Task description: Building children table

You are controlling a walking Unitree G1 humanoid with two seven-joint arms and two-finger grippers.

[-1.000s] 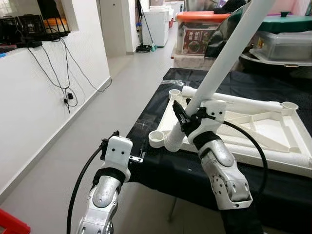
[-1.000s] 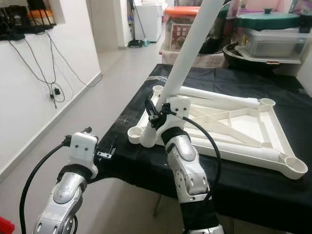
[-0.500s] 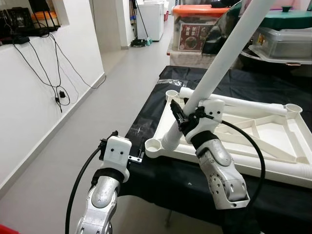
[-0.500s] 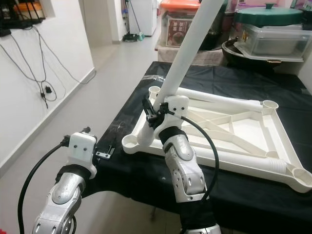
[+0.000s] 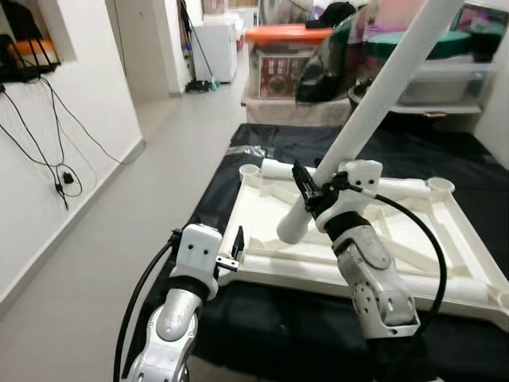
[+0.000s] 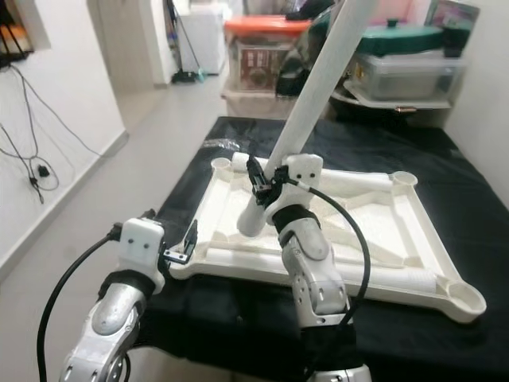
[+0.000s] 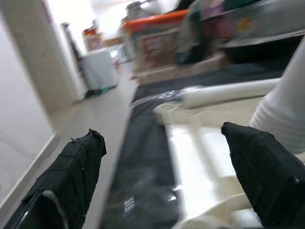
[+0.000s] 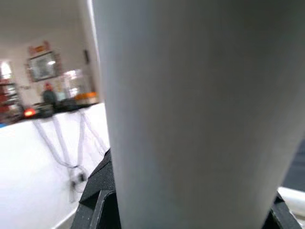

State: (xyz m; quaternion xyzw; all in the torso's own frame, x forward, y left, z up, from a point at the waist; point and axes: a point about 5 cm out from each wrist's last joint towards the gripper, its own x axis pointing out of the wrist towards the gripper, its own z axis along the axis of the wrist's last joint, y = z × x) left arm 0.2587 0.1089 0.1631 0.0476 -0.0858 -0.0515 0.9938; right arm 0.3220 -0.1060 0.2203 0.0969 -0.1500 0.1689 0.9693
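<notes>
The table leg (image 5: 380, 91) looked like smooth white plastic with a faint sheen. The upturned table top (image 5: 413, 213), lying beneath the leg, was the same white moulded plastic, ribbed and slightly glossy. Under the table top, the black cloth (image 5: 445, 155) appeared matt, with a patch of clear shiny film near its far left corner. The right gripper (image 5: 312, 191) around the leg had matt black fingers; the arm shell behind it was glossy silver with white plastic housing. The left gripper's fingers (image 7: 71, 171), beside the table top's edge, looked matt black and rough-textured. The floor (image 5: 111, 239) left of the cloth was smooth and pale.

1 tabletop (image 5: 262, 263), 3 legs (image 5: 374, 119) (image 5: 374, 181).
</notes>
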